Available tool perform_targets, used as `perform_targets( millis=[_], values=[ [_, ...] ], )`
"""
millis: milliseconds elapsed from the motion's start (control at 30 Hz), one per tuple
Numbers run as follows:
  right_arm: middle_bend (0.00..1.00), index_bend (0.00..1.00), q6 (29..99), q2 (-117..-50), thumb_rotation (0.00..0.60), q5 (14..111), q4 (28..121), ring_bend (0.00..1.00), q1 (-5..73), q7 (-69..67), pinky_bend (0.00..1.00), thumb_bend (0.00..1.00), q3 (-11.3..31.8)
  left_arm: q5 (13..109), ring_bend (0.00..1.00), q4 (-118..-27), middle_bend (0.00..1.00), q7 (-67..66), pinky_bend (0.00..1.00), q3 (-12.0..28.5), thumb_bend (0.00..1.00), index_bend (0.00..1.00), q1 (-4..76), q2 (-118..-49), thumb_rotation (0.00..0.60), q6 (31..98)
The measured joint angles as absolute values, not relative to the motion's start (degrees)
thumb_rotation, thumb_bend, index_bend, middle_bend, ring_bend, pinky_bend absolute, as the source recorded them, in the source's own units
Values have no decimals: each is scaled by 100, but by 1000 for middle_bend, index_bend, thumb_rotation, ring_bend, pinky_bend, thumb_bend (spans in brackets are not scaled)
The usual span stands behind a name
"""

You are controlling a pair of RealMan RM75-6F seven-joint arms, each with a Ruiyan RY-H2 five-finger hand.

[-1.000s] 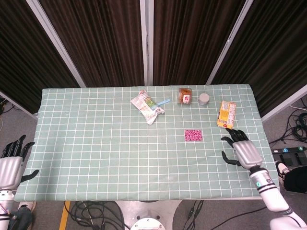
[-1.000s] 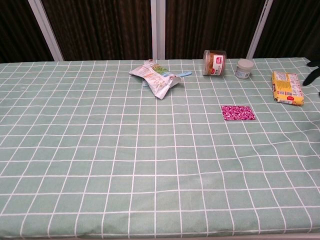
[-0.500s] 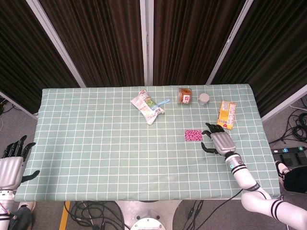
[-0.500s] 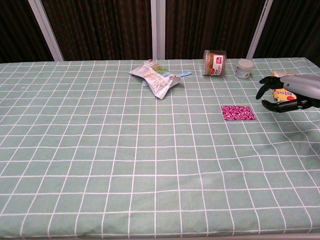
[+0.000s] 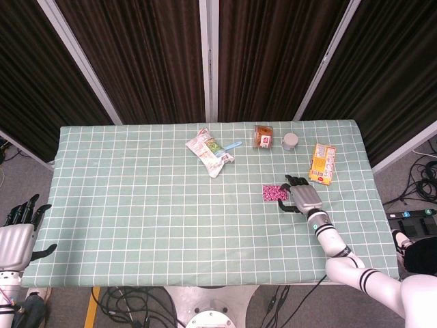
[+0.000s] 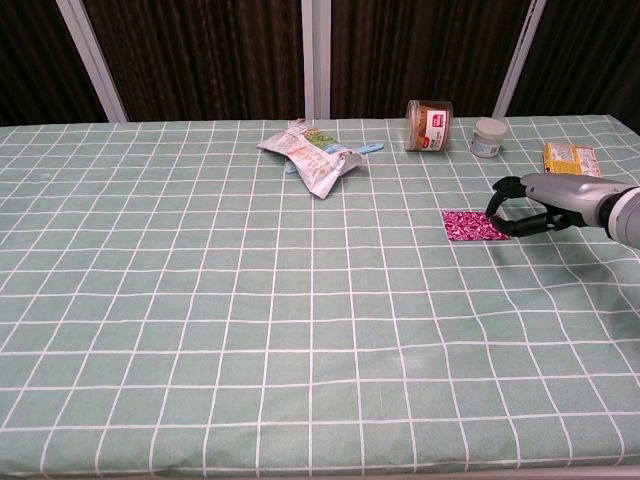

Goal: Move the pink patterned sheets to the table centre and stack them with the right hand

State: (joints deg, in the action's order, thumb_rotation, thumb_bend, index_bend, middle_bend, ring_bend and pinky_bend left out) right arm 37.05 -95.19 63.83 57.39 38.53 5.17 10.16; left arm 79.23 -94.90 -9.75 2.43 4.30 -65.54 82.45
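The pink patterned sheets (image 5: 274, 193) (image 6: 474, 225) lie flat on the green checked tablecloth, right of the table's middle. My right hand (image 5: 301, 196) (image 6: 538, 202) hovers just beside their right edge, palm down, fingers spread and curved toward the cloth, holding nothing. Its fingertips (image 6: 497, 205) reach the sheets' right edge; whether they touch is unclear. My left hand (image 5: 15, 229) hangs off the table's front left corner, fingers apart and empty; the chest view does not show it.
A crumpled snack bag (image 5: 210, 151) with a blue spoon (image 5: 233, 145) lies at the back centre. A jar on its side (image 5: 263, 136), a small white-lidded pot (image 5: 290, 141) and a yellow packet (image 5: 322, 162) sit at the back right.
My right hand has moved left from the table's right edge, past the yellow packet, to the right edge of the pink sheets. The left hand has stayed put.
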Motion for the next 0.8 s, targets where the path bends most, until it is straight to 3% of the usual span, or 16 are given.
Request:
perform_targets(
  millis=[800],
  values=[
    [0, 242, 3619, -9981, 186, 6638, 5969, 0, 4383, 722, 0, 403, 935, 7856, 109, -9374, 124, -803, 126, 217, 19, 232, 356, -6594, 600, 8250]
  ],
)
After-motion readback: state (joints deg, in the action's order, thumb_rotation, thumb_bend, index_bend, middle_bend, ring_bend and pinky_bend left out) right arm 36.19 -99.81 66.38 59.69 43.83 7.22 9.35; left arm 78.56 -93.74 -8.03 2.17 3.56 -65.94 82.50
